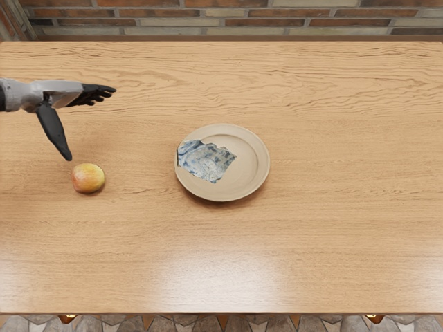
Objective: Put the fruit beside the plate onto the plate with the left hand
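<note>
An apple [88, 178], yellow with a red blush, lies on the wooden table to the left of the plate. The tan round plate [252, 162] sits near the table's middle and carries a blue-grey patterned patch on its left half. My left hand [73, 104] comes in from the left edge, above and behind the apple and apart from it. Its dark fingers [97, 93] stretch out to the right and the thumb [55, 133] hangs down toward the apple, holding nothing.
The wooden table [332, 242] fills the view, with a brick wall [228, 17] along its far edge. Its front edge runs near the bottom of the picture.
</note>
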You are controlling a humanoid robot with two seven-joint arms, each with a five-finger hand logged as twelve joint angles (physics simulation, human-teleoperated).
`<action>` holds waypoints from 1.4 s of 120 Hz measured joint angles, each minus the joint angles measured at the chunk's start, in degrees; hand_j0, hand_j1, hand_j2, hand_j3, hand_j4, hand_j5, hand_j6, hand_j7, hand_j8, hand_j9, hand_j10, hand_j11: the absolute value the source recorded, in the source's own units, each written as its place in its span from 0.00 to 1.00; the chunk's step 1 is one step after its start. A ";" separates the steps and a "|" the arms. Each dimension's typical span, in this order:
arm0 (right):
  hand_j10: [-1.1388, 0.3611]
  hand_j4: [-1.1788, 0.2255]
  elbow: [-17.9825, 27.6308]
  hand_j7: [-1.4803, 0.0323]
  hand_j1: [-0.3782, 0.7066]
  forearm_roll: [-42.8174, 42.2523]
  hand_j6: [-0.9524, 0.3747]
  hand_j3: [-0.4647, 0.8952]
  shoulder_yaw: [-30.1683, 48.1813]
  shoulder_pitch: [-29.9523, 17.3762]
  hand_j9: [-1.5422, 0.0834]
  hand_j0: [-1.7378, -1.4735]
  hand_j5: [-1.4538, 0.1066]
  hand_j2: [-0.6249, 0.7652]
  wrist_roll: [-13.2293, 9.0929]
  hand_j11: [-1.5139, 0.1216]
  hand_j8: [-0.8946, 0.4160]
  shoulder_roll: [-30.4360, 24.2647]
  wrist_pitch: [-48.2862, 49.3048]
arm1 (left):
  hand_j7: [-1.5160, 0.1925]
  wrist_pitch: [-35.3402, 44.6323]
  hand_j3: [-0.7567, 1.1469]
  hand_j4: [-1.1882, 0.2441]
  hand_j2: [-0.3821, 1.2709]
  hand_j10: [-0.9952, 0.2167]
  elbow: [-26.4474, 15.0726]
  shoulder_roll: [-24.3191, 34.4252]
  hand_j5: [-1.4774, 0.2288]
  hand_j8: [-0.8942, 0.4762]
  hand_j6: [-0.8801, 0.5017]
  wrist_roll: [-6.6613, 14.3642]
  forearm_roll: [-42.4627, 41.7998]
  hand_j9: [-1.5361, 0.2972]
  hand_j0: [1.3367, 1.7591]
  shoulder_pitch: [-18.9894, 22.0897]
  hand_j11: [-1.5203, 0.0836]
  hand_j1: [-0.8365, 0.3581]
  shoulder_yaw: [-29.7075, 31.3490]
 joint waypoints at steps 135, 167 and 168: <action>0.75 0.83 0.06 0.97 0.04 -0.08 0.71 0.34 -0.03 -0.05 0.94 0.30 0.92 0.45 -0.02 0.92 0.67 0.00 0.13 | 0.89 5.57 0.40 0.83 0.23 0.82 -40.98 4.39 0.87 0.65 0.63 50.15 -0.82 0.84 0.76 -8.75 0.95 0.99 -1.67; 0.75 0.83 0.06 0.97 0.04 -0.08 0.71 0.34 0.05 0.11 0.94 0.30 0.92 0.45 -0.02 0.92 0.67 0.00 0.13 | 0.89 13.54 0.40 0.83 0.23 0.82 -42.03 3.74 0.87 0.65 0.63 50.22 6.04 0.84 0.76 -2.26 0.95 0.99 -1.38; 0.75 0.83 0.06 0.97 0.04 -0.08 0.71 0.34 0.06 0.12 0.94 0.30 0.92 0.45 -0.02 0.92 0.67 0.00 0.13 | 0.89 13.78 0.40 0.83 0.23 0.82 -42.05 3.76 0.87 0.65 0.63 50.22 6.27 0.84 0.76 -2.19 0.95 0.99 -1.38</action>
